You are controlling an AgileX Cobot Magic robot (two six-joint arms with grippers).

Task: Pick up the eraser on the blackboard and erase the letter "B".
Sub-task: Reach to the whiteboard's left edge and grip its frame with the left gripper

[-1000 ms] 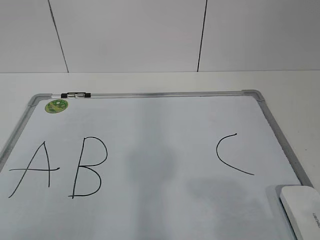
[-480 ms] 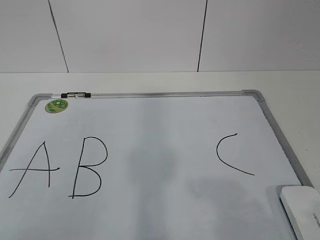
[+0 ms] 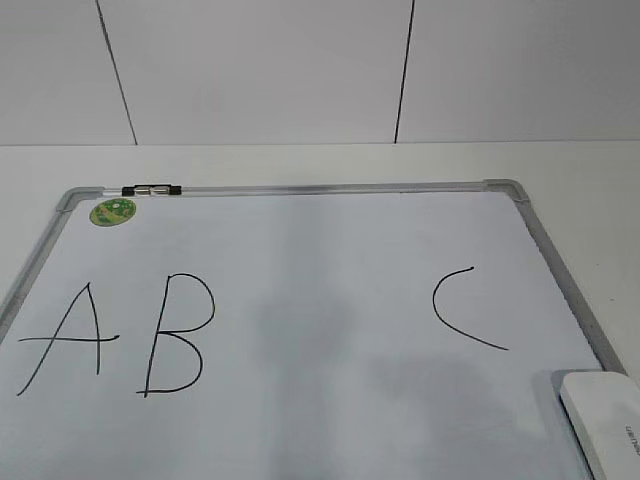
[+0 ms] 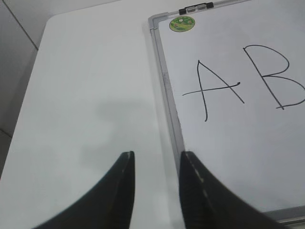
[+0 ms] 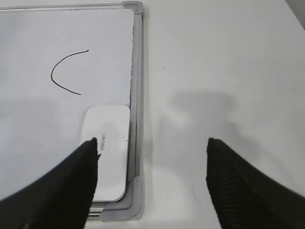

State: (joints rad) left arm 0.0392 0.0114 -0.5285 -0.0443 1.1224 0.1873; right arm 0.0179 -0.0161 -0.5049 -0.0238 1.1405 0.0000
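Note:
The blackboard [image 3: 300, 190] is a white board with a silver frame and a green sticker [image 3: 112, 211]. The letter "B" [image 3: 180, 335] is drawn black between an "A" [image 3: 68, 338] and a "C" [image 3: 462, 310]. The white eraser [image 3: 605, 418] lies at the board's near right corner, also in the right wrist view [image 5: 110, 145]. My right gripper [image 5: 151, 143] is open wide and empty, above the board's corner, its left finger over the eraser's left side. My left gripper [image 4: 156, 155] is open and empty above the board's left frame [image 4: 167, 95]; the "B" [image 4: 276, 74] shows at its right.
The board lies on a white table [image 3: 300, 160] in front of a white panelled wall [image 3: 260, 70]. A black and silver clip [image 3: 152, 189] sits on the board's top edge. Bare table lies left of the board [image 4: 86, 95] and right of it [image 5: 214, 71].

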